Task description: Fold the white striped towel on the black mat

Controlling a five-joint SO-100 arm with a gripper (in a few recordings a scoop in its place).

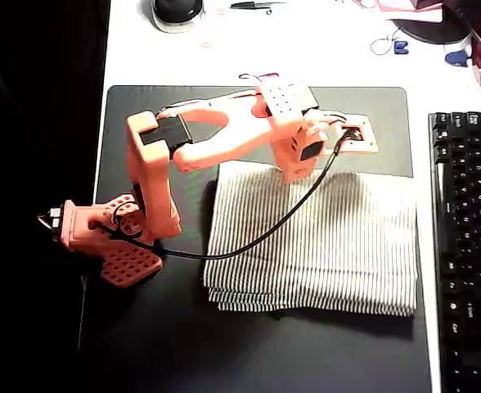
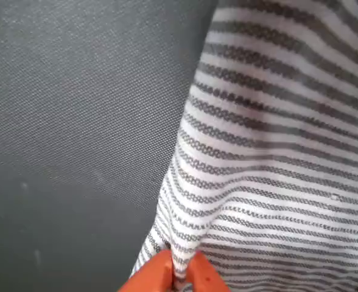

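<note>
No legible writing. My fingers (image 2: 178, 275) pinch a towel (image 1: 322, 241) edge, frame bottom. Black mat (image 1: 142, 344) beneath; keyboard (image 1: 467, 246) at right edge; cable (image 1: 257, 237) crosses the cloth.

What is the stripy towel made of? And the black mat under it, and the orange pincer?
The white striped towel looks like thin woven cloth, likely cotton: the wrist view shows threads and soft creases. The black mat seems a matte, fine-textured fabric surface; what lies under it cannot be told. The pincer looks like hard orange plastic, smooth and dull, pinching the towel's edge.
</note>
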